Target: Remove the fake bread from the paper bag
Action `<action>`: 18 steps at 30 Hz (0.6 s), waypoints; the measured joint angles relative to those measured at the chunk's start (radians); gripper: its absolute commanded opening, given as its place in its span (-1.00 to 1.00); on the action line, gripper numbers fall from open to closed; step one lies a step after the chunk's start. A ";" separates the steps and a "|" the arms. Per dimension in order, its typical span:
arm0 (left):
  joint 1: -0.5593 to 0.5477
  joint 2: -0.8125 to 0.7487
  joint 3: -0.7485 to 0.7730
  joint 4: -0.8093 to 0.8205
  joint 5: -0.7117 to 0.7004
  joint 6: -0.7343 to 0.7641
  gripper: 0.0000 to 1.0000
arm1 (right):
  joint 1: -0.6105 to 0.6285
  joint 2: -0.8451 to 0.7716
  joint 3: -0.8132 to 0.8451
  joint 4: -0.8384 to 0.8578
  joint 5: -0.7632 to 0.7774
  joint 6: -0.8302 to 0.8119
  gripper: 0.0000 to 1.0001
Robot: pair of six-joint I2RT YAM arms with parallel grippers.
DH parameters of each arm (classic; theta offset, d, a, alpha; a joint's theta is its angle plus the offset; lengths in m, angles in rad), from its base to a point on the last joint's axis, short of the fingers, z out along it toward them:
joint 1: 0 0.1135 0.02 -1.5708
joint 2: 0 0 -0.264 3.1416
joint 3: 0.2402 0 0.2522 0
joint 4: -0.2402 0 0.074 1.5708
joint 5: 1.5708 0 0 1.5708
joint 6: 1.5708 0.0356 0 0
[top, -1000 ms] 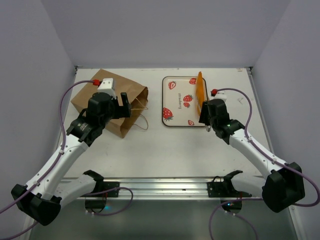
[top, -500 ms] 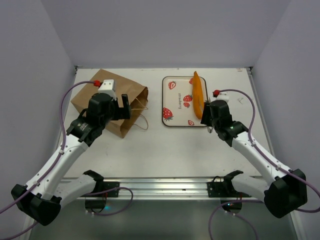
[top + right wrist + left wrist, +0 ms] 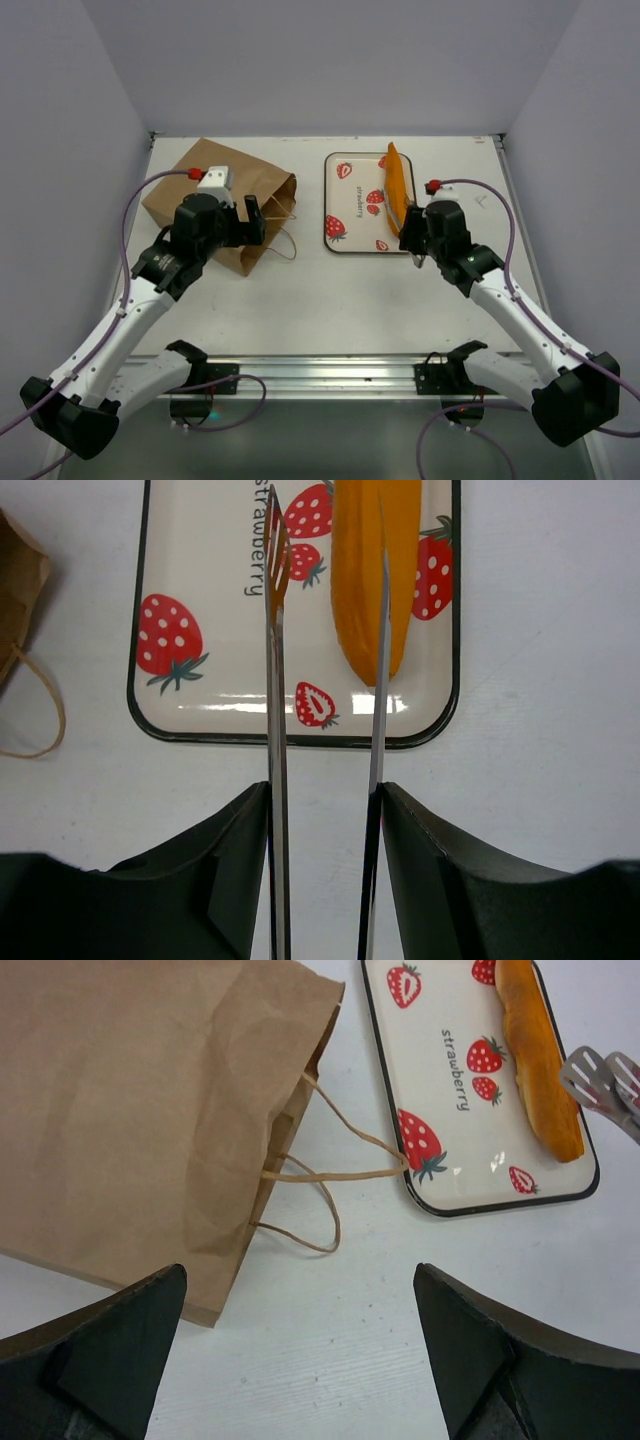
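A long smooth orange bread loaf (image 3: 397,185) lies along the right side of the strawberry-print tray (image 3: 350,215); it also shows in the left wrist view (image 3: 540,1055) and the right wrist view (image 3: 375,570). My right gripper (image 3: 415,235) holds metal tongs (image 3: 275,680), whose arms stand apart over the loaf and do not grip it. The brown paper bag (image 3: 215,200) lies flat at the left, its mouth and loop handles towards the tray. My left gripper (image 3: 250,215) is open and empty over the bag's near right corner (image 3: 140,1110). Anything inside the bag is hidden.
The bag's loop handles (image 3: 320,1175) lie on the white table between bag and tray; they stop short of the tray's rim (image 3: 405,1165). The tong tips (image 3: 600,1075) hover over the loaf. Grey walls close the back and both sides.
The loaf, held upright in the tongs a second ago, now lies flat on the tray. My right gripper has hardly moved. My left gripper shifted slightly.
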 measured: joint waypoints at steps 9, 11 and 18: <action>0.000 0.015 -0.046 0.004 0.030 0.035 0.99 | 0.000 -0.006 0.010 -0.011 -0.093 0.001 0.04; 0.000 0.043 -0.019 -0.014 0.003 0.040 0.99 | 0.000 -0.006 0.016 -0.013 -0.108 0.001 0.04; 0.000 0.142 0.064 -0.034 -0.069 0.058 0.99 | 0.000 -0.006 0.034 -0.017 -0.168 0.003 0.04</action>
